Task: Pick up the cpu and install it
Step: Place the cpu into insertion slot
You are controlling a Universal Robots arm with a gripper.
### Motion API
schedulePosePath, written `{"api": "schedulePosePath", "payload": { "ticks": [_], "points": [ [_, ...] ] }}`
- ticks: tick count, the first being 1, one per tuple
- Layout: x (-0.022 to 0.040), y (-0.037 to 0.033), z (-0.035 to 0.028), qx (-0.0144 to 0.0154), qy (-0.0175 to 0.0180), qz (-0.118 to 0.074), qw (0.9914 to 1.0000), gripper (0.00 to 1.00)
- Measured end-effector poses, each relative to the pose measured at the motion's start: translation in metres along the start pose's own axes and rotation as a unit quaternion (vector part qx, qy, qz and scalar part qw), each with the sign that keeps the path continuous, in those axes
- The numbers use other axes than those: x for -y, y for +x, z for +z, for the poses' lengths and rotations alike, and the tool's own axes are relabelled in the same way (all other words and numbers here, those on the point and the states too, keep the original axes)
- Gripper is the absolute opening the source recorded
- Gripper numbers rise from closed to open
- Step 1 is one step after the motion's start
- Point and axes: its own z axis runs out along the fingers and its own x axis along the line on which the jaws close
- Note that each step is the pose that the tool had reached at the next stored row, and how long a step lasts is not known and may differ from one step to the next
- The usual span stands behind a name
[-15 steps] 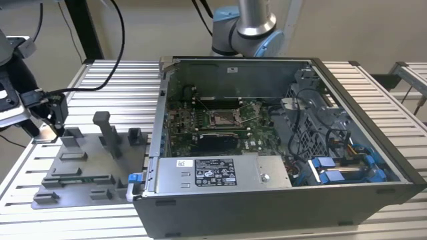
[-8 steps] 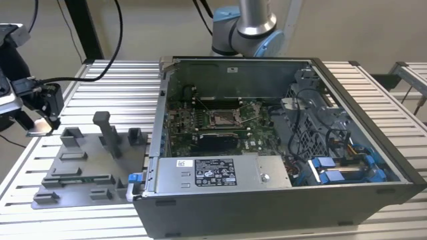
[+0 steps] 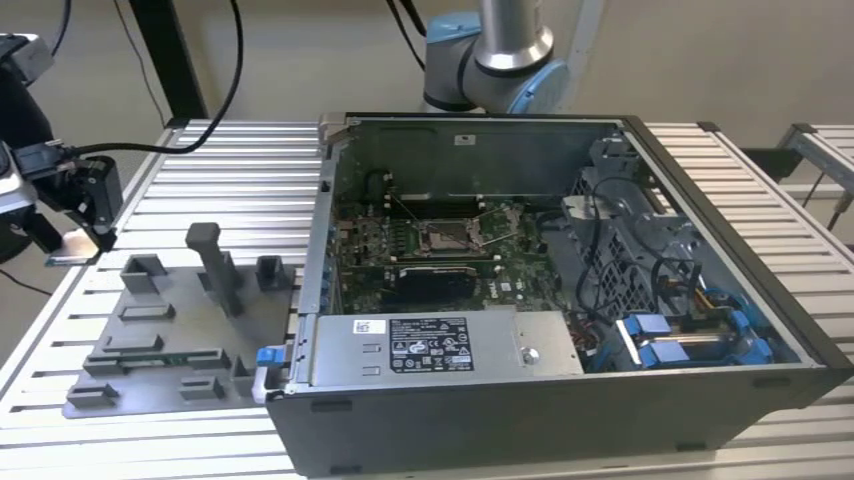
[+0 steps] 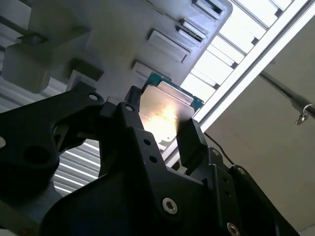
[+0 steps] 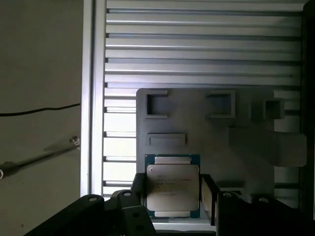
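Now cpu clamped flat between gripper jaws.

The exterior view looks down at an angle, from a moderate distance, onto the slatted table and open computer case. Both wrist views sit close behind the gripper, sharing the cpu it clasps and the grey fixture tray. The first wrist view looks straight down, the second wrist view on a slant.
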Motion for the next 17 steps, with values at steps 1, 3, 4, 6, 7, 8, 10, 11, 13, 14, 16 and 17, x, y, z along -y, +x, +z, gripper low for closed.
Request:
{"api": "schedulePosePath", "payload": {
  "ticks": [1,3,4,6,7,8,10,11,13,14,16,17],
  "points": [
    [0.0000,0.0000,0.0000,0.0000,0.0000,0.000,1.00000,0.00],
    [0.0000,0.0000,-0.0001,0.0000,0.0000,0.000,1.00000,0.00],
    [0.0000,0.0000,-0.0001,0.0000,0.0000,0.000,1.00000,0.00],
    [0.0000,0.0000,-0.0001,0.0000,0.0000,0.000,1.00000,0.00],
    [0.0000,0.0000,-0.0001,0.0000,0.0000,0.000,1.00000,0.00],
    [0.0000,0.0000,-0.0003,0.0000,0.0000,0.000,1.00000,0.00],
    [-0.0001,0.0000,-0.0015,-0.0002,0.0001,0.000,1.00000,0.00],
    [-0.0002,0.0000,-0.0025,-0.0001,0.0000,0.000,1.00000,0.00],
    [-0.0004,-0.0001,-0.0058,-0.0001,0.0001,0.000,1.00000,0.00],
    [-0.0006,-0.0001,-0.0081,0.0000,0.0001,0.000,1.00000,0.00],
    [-0.0011,-0.0001,-0.0127,0.0000,0.0001,0.000,1.00000,0.00],
    [-0.0013,-0.0002,-0.0153,0.0000,0.0000,0.000,1.00000,0.00]
  ]
}}
